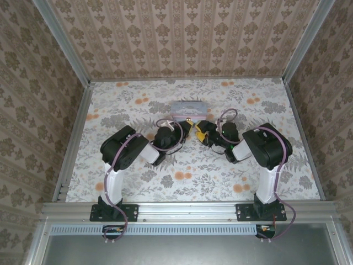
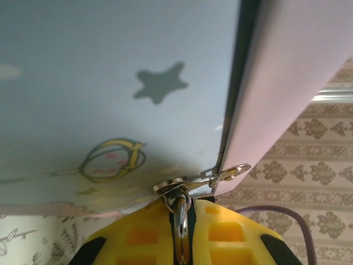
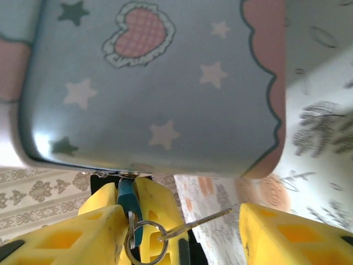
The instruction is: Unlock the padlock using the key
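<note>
Grey-and-orange floral print covers the table (image 1: 138, 182); beige damask wallpaper (image 1: 187, 38) lines the three walls around it, and an aluminium rail (image 1: 187, 210) runs along the near edge, carrying both arm bases. The pastel blue-pink tin (image 1: 190, 108) sits mid-table toward the far edge, with both wrists converging on its near side. In the left wrist view, the left gripper (image 2: 185, 212) has its yellow fingers pressed narrow on a metal piece that hooks through the tin's silver hasp (image 2: 220, 175). In the right wrist view, the teal padlock (image 3: 126, 194) hangs just below the tin's rim, its body clamped between those same left fingers. A split key ring (image 3: 146, 248) hangs beneath the padlock, and the thin key (image 3: 201, 221) juts from it toward the right. The right gripper (image 3: 179, 221) stands with jaws wide, gripping nothing; the ring lies against one finger and the key tip is apart from the other.
</note>
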